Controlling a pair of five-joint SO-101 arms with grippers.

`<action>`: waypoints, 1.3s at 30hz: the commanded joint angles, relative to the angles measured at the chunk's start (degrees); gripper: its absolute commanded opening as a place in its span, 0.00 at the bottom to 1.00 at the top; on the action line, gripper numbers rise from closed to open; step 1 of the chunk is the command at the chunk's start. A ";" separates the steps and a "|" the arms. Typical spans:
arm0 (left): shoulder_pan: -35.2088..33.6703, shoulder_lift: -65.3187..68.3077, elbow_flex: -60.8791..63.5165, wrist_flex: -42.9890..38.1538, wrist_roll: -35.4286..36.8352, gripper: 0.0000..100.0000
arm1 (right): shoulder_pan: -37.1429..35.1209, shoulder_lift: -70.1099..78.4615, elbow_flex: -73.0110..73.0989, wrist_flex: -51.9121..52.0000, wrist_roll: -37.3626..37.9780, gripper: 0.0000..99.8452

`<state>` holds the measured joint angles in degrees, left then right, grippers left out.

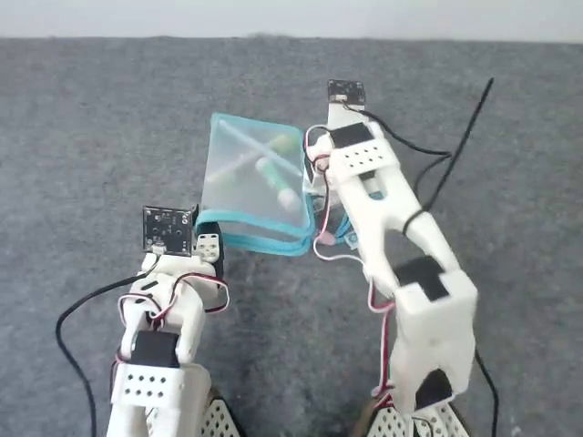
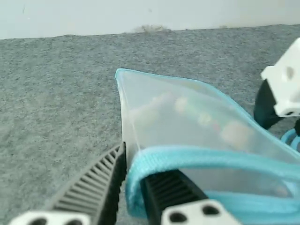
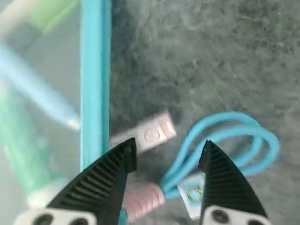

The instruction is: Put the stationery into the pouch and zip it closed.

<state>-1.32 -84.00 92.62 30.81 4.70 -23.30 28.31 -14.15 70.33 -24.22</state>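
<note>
The see-through plastic pouch with turquoise fabric edging [image 1: 244, 187] lies on the grey carpet-like worktop [image 1: 100, 137] between the two arms, its zip side towards their bases. Inside it, seen through the plastic, lie a green-and-white stick with a white cap [image 1: 278, 173] and a pale blue pen [image 3: 40, 91]; other pale shapes beside them are too blurred to name.

The left pincer [image 2: 133, 185] is at the pouch's near corner, on the side away from the other arm. Its two black ribbed fingers [image 2: 96, 185] stand close together, with only the turquoise edge band between them. The band folds over the inner finger, so the pincer holds the pouch by its rim. That corner sits raised off the worktop and the pouch slopes away from it.

The right pincer [image 3: 166, 147] is beside the middle of the pouch's right side, just off its turquoise edge. Its fingers stand moderately apart and grip nothing. Between them on the worktop lie a small pink rectangular zip tab [image 3: 152, 133] and a looped turquoise cord [image 3: 234, 138]. A pink ribbed piece [image 3: 140, 199] joins the cord near the pincer's base. One fingertip overlaps the tab's end; I cannot tell whether it touches it.
</note>
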 commanded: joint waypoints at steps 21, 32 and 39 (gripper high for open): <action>0.00 -0.53 -2.24 -1.67 0.35 0.01 | -3.30 7.69 -10.99 3.65 -16.18 0.21; 0.00 -0.53 -2.24 -1.67 0.35 0.01 | -2.24 11.91 -10.99 3.56 -16.18 0.08; 0.00 -0.53 -2.24 -1.67 0.35 0.01 | 8.75 8.92 -10.99 5.67 -8.53 0.00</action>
<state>-1.41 -84.00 92.62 30.81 4.70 -20.48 39.82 -24.18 74.02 -38.46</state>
